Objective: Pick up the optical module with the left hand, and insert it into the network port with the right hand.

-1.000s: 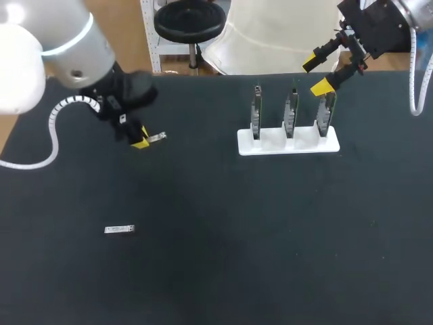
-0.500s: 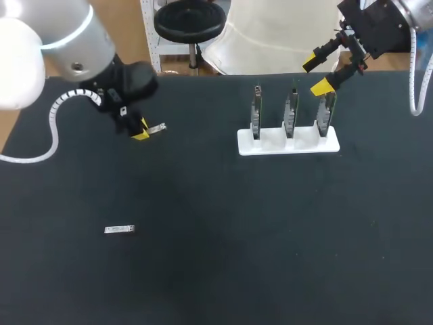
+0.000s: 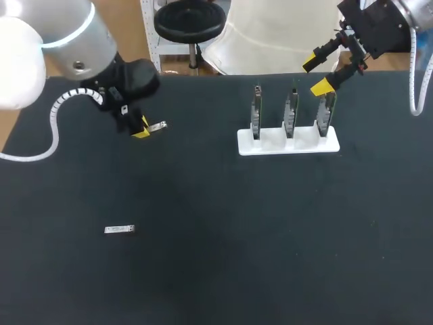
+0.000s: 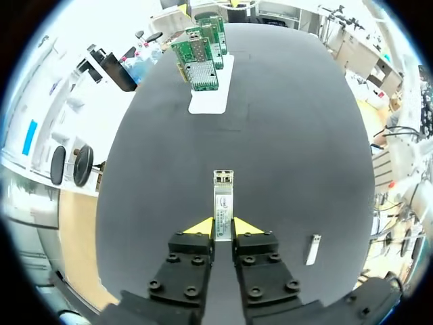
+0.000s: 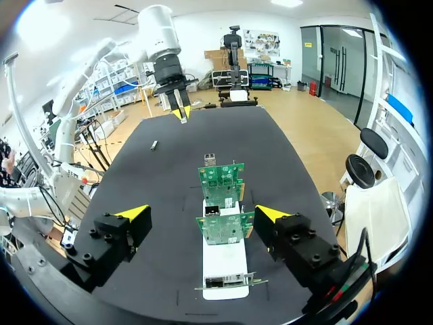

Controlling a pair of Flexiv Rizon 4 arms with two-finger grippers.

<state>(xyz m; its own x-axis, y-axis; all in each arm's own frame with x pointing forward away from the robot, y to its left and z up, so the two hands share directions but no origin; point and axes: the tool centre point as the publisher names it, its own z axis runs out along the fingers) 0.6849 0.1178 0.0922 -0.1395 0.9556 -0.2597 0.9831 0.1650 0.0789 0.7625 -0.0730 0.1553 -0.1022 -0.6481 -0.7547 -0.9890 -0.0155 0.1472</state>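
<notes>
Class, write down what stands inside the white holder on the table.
Three green network cards stand upright, side by side, in the white holder. Their bottom edges are sunk into its slots, so those cannot be seen.

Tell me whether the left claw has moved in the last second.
Yes. The left claw, shut on the optical module, has shifted a little toward the far edge of the table, away from the spare module lying on it.

matt black table (image 3: 203,271) — shiny metal optical module (image 4: 222,196), glossy white plastic stand (image 3: 287,147).
</notes>
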